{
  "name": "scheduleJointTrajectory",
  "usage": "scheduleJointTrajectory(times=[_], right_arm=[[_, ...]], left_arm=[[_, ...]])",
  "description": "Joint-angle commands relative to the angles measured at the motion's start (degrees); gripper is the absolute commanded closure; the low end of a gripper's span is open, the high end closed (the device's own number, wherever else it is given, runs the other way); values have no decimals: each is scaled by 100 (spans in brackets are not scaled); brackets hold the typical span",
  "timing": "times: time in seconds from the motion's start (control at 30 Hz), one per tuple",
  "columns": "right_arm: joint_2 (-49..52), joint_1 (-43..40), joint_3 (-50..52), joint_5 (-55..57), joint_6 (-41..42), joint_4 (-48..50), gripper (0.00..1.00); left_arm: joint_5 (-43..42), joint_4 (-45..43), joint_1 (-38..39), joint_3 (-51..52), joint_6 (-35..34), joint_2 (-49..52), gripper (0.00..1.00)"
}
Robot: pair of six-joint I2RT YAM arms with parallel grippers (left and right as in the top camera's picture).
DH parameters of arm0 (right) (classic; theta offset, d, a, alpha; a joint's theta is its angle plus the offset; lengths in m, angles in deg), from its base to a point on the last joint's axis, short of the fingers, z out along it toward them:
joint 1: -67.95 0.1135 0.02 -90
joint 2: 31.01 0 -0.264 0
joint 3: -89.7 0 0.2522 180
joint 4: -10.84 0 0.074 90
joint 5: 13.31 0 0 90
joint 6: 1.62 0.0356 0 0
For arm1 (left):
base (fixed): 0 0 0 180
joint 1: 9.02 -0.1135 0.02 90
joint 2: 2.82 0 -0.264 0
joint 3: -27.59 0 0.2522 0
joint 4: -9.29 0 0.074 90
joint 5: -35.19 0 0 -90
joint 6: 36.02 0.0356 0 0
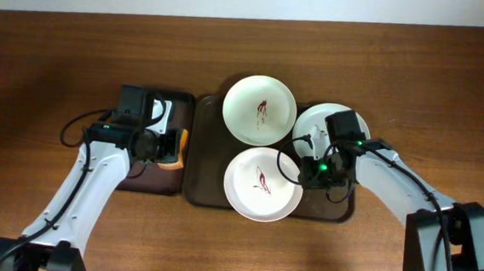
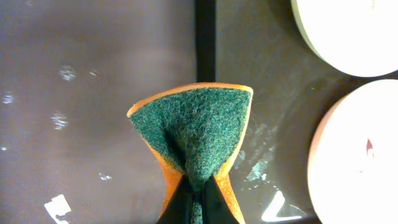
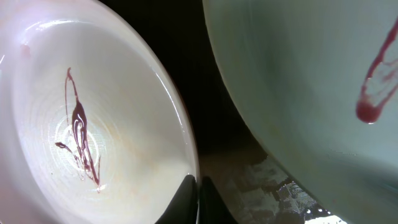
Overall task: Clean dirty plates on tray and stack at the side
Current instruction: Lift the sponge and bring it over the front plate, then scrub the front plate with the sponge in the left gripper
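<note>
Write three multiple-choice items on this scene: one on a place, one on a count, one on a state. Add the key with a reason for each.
1. Where is the sponge? A on a plate; B pinched in the left tool; C on the bare table.
2. How many white plates lie on the brown tray? A one; B two; C three.
3. The front plate is: A smeared dark red; B wiped clean; C stacked on another.
Key: 1 B, the left wrist view shows it squeezed in that tool's grip. 2 C, the overhead view shows three. 3 A, a red streak marks its middle.
</note>
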Motion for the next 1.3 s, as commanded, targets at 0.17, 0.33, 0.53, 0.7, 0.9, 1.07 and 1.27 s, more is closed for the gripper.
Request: scheduleJointTrajectory(times=[0.17, 0.33, 0.53, 0.7, 0.9, 1.07, 1.27], right_arm=[[72, 52, -72, 94, 44, -7, 96], [72, 52, -72, 94, 44, -4, 96], [72, 52, -72, 94, 44, -9, 96], [72, 52, -70, 94, 44, -7, 96], [72, 52, -72, 94, 44, -7, 96], [72, 52, -72, 96, 42, -46, 96], [72, 52, -72, 96, 42, -72, 96]], left_arm=[[-1541, -695, 660, -68, -1309, 13, 100], [-1635, -1515, 1641, -68, -2179, 568, 100], [-2522, -2435, 2369, -68, -3370, 1401, 100], [-2726, -2706, 2682, -68, -3626, 1939, 100], [-2763, -2612, 2743, -52, -3644, 2146, 100], [-1432, -1832, 2699, -52, -3530, 2238, 100], [-706, -1777, 2332, -55, -2929, 2000, 100]])
